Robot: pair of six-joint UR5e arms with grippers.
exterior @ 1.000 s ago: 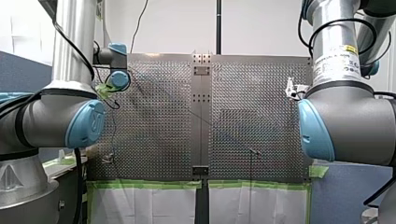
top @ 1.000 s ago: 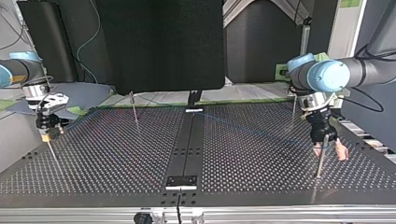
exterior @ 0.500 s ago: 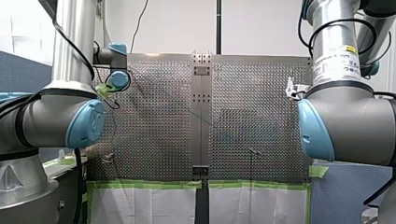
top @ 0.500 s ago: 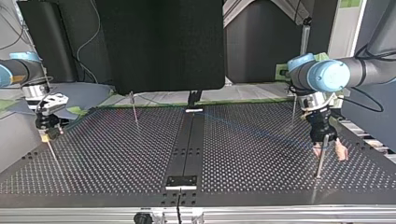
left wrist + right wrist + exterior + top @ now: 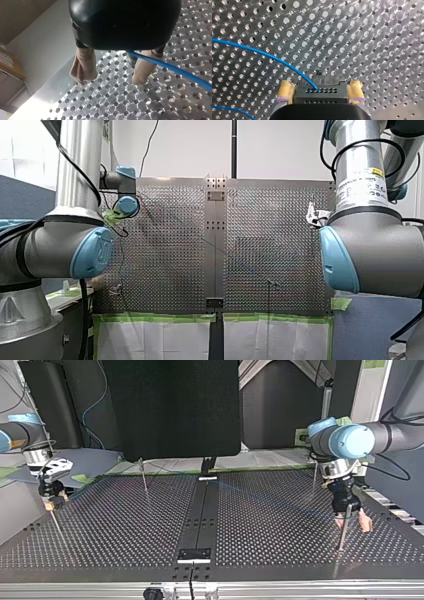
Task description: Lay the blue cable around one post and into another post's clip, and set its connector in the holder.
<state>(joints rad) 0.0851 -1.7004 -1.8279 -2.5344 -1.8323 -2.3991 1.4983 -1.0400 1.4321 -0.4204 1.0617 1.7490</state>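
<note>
The blue cable point(image 5: 269, 56) ends in a black connector point(image 5: 322, 93). My right gripper point(image 5: 320, 83) is shut on that connector, one yellow pad point(image 5: 285, 91) against each side, just above the perforated plate. In the top view it hangs at the left point(image 5: 49, 504), over a thin post point(image 5: 56, 525). My left gripper point(image 5: 111, 81) stands open with beige pads point(image 5: 83, 62). The cable point(image 5: 175, 71) runs out from under its body and across the front of one finger. In the top view it hovers at the right point(image 5: 352, 524), beside another post point(image 5: 342, 535).
Two more thin posts stand further back point(image 5: 144, 475) point(image 5: 314, 480). A dark centre strip point(image 5: 200, 515) carries a small black block point(image 5: 194, 554) near the top view's front edge. Green tape point(image 5: 160, 317) lines the plate's edge in the front view.
In the top view my right gripper has edged slightly left with the connector. My left arm has not moved.
</note>
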